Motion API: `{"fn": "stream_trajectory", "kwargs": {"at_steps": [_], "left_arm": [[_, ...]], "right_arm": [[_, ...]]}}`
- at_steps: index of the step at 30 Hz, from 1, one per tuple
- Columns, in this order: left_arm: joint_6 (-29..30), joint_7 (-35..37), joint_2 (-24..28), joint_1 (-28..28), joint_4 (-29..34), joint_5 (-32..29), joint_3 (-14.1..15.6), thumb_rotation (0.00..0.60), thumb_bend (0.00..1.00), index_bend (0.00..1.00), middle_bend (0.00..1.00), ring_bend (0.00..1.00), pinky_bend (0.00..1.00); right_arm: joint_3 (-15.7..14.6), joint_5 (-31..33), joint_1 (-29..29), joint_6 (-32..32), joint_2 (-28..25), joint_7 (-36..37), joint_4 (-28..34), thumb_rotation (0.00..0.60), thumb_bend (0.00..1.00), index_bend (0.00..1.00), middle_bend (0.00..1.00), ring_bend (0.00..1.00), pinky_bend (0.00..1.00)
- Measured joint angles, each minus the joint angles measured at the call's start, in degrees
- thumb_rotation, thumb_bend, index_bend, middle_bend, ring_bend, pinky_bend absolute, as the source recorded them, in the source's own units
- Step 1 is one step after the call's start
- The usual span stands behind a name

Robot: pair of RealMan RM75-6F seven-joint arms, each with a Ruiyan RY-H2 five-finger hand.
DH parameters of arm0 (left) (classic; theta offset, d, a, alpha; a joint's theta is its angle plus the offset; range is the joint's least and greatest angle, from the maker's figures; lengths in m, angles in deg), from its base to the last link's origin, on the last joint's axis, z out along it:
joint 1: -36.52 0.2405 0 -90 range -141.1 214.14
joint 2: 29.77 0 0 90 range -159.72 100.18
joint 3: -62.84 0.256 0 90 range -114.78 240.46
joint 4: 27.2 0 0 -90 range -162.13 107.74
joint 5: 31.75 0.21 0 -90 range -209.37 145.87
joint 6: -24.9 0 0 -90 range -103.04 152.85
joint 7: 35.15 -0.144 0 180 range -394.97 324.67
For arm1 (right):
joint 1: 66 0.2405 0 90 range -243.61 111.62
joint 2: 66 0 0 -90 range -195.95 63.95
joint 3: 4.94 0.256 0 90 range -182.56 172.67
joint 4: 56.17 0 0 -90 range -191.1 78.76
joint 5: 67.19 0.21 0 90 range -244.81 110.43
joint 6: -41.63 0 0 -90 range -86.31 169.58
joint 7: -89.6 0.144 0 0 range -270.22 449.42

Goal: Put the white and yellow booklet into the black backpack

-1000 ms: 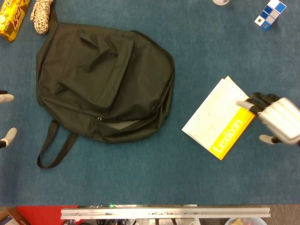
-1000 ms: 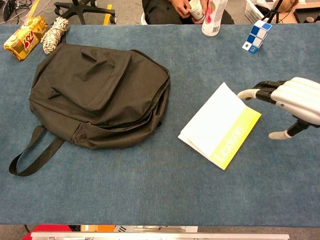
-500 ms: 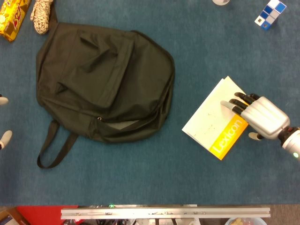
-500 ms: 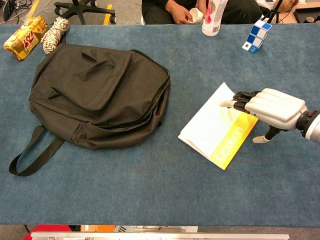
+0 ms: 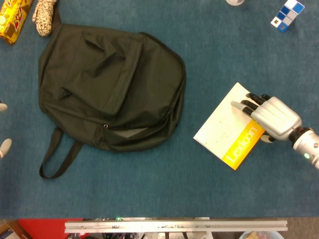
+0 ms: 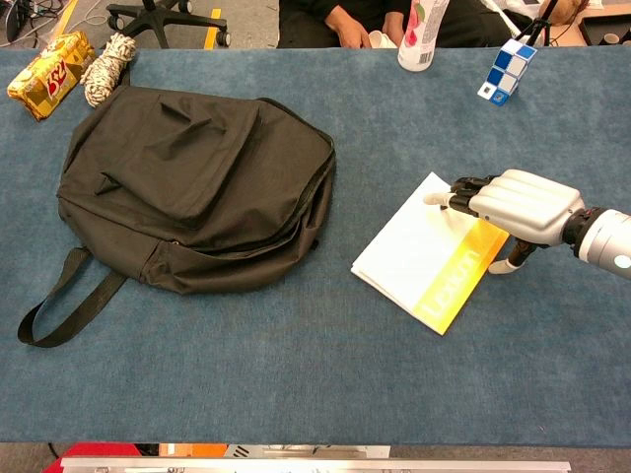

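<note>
The white and yellow booklet (image 5: 228,125) (image 6: 424,252) lies flat on the blue table, right of centre. My right hand (image 5: 271,117) (image 6: 521,205) lies over its far right corner, fingers stretched on the cover. The thumb (image 6: 505,265) sits beside the yellow edge, apart from the fingers, so nothing is pinched. The black backpack (image 5: 109,87) (image 6: 192,182) lies flat at the left with its zip slightly parted along the near side. Of my left hand (image 5: 4,147) only two pale fingertips show at the left edge of the head view, apart and holding nothing.
The backpack's strap (image 5: 55,159) loops toward the front left. A yellow snack pack (image 6: 49,61) and a rope bundle (image 6: 108,54) lie at the back left. A bottle (image 6: 422,34) and a blue-white cube toy (image 6: 508,67) stand at the back right, with a person behind.
My right hand moved left from beside the booklet onto its right corner and laid its fingers on the cover. The left fingertips drew back toward the frame edge.
</note>
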Motion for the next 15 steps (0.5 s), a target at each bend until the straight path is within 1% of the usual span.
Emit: {"fn": "stream_trajectory", "kwargs": {"at_steps": [8, 15], "left_arm": [[-0.02, 0.46, 0.08, 0.24, -0.40, -0.06, 0.10, 0.600, 0.20, 0.27, 0.23, 0.16, 0.28], [-0.29, 1.02, 0.32, 0.33, -0.52, -0.12, 0.21, 0.600, 0.20, 0.27, 0.23, 0.16, 0.28]], "right_arm": [[0.23, 1.88, 1.95, 2.23, 0.43, -0.44, -0.02, 0.600, 0.08, 0.07, 0.21, 0.11, 0.28], [-0.43, 2.40, 2.80, 2.66, -0.77, 0.04, 0.98, 0.600, 0.08, 0.06, 0.21, 0.11, 0.28]]}}
